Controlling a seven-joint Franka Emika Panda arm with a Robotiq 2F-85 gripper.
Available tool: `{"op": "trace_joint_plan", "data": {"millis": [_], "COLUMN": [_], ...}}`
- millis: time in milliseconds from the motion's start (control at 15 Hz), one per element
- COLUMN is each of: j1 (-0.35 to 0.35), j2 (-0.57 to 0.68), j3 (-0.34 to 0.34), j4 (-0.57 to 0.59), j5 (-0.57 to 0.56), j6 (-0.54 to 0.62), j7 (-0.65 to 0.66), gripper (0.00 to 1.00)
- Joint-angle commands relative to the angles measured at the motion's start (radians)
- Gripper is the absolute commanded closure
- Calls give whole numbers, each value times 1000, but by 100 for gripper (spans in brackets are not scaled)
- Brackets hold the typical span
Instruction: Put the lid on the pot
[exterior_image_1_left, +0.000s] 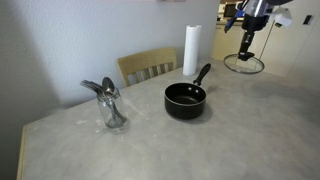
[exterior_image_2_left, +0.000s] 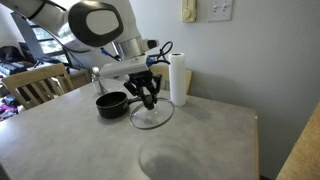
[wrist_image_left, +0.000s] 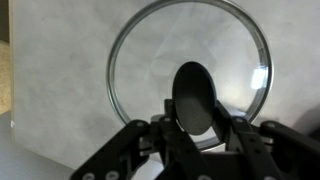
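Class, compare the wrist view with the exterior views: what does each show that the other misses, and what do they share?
Only the wrist view shows the lid's black knob from directly above, sitting between the fingers. Only the exterior views show the black pot, the paper towel roll, the chair and the robot arm. Both show the glass lid, the gripper over it and the grey table.

No legible text anywhere, apparently.
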Motion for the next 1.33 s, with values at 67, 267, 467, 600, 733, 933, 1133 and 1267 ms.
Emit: {"op": "trace_joint_plan", "data": {"millis": [67, 267, 467, 600, 733, 933, 1133, 1267], "j1": [62, 124, 191, 226, 253, 273, 285, 290], "j2": [-17, -10, 1, 10, 22, 56, 89, 105], "j3": [16, 41, 59, 67, 72, 84, 95, 100], "j4": [26, 43, 70, 89, 107, 136, 165, 180], "j5": [-30, -26, -39, -44, -45, -30, -23, -24], "j6": [-57, -70, -98, -116, -129, -128, -135, -143], "j7": [62, 154, 266, 326, 371, 408, 414, 403], "gripper": [86, 86, 86, 86, 86, 86, 86, 86]}}
